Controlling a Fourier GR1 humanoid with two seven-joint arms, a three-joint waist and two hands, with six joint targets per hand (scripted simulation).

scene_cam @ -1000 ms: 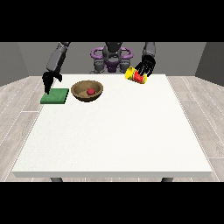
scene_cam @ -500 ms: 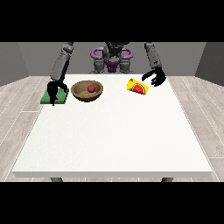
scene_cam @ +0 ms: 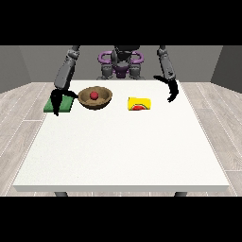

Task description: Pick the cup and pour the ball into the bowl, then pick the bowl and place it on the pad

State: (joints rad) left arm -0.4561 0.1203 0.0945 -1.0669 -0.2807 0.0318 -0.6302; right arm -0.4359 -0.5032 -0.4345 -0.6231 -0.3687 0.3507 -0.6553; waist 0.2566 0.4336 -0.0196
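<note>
Pad (scene_cam: 59, 104), green, at the table's (scene_cam: 123, 151) left edge, partly covered by my hand at the view's left (scene_cam: 58, 100), whose fingers hang straight down over it. Bowl (scene_cam: 95, 98), brown, just beside the pad, the red ball (scene_cam: 94, 95) inside; cup (scene_cam: 140, 104), yellow, lies on its side, its mouth hard to make out. My hand at the view's right (scene_cam: 172, 92) hangs apart from the cup, fingers relaxed, holding nothing.

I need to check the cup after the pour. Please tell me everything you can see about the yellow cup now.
The yellow cup lies on its side on the white table, between the wooden bowl and the robot hand at the view's right. A red area shows at its lower front. Nothing holds it: that robot hand is apart from it. The red ball sits in the bowl.
</note>
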